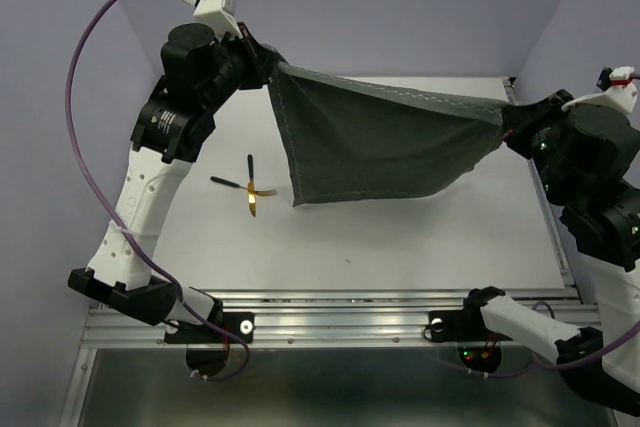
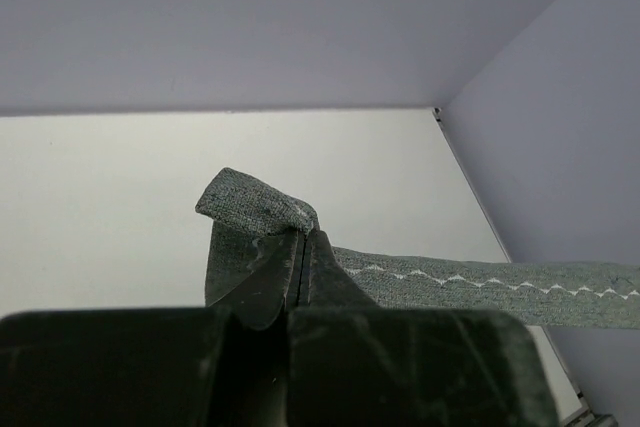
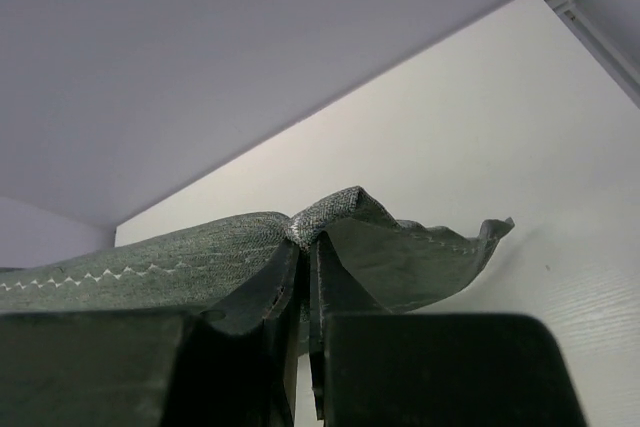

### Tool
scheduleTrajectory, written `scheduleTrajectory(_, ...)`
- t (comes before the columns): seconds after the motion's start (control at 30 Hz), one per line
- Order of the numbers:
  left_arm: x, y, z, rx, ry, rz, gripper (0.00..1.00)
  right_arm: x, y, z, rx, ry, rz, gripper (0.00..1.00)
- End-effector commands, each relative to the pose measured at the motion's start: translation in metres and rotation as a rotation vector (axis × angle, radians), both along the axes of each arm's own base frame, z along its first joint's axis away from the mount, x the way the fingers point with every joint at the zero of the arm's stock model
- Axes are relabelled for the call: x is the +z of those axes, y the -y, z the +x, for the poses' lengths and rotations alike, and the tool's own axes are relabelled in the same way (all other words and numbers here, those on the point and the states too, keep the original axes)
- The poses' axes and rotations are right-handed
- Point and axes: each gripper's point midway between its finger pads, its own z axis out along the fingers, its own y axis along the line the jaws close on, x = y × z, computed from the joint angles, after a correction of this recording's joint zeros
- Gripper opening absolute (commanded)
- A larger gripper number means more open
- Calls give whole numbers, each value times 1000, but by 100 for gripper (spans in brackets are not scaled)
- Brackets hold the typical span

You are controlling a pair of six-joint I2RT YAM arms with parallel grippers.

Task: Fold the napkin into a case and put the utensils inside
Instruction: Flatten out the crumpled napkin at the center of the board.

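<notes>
The dark grey-green square cloth napkin (image 1: 380,142) hangs in the air as one open sheet, stretched between the two arms above the white flat table (image 1: 400,247). The left gripper (image 1: 268,65) is clenched on the upper left corner; in the left wrist view a small tuft of cloth stands out above the closed fingertips. The right gripper (image 1: 508,119) is closed tightly on the upper right corner, where the cloth bunches into a small fold. The top hem runs almost straight between both grips, and the lower edge sags, with the lowest corner on the left side.

The small thin black and gold-coloured utensils (image 1: 250,189) lie crossed on the table, just beside that lowest corner and apart from the cloth. Nothing covers them.

The cloth looks like a matte, fine weave with a light zigzag stitched line along the hem. The utensils are shiny and narrow.
</notes>
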Motion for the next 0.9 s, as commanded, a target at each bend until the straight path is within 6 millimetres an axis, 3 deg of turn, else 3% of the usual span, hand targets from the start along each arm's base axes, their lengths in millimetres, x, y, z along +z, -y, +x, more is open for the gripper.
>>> scheduleTrajectory(0.0, 29, -8, -14, 2, 53, -35, 0, 24, 14, -10, -37, 47, -38, 1)
scheduleTrajectory(0.1, 39, -5, -23, -23, 49, -72, 0, 45, 17, -18, -32, 100, -35, 1)
scheduleTrajectory(0.27, 73, -6, -48, -70, 110, -141, 0, 78, 23, -31, -29, 155, -29, 1)
scheduleTrajectory(0.47, 108, -18, -78, -75, 212, -191, 0, 115, 32, -64, -4, 254, 22, 1)
scheduleTrajectory(0.53, 124, -22, -97, -105, 279, -201, 0, 126, 33, -79, 21, 304, 59, 1)
scheduleTrajectory(0.73, 166, -36, -148, -158, 417, -257, 0, 139, 32, -105, 77, 377, 123, 1)
scheduleTrajectory(0.87, 175, -37, -168, -203, 456, -266, 0, 133, 32, -108, 86, 374, 147, 1)
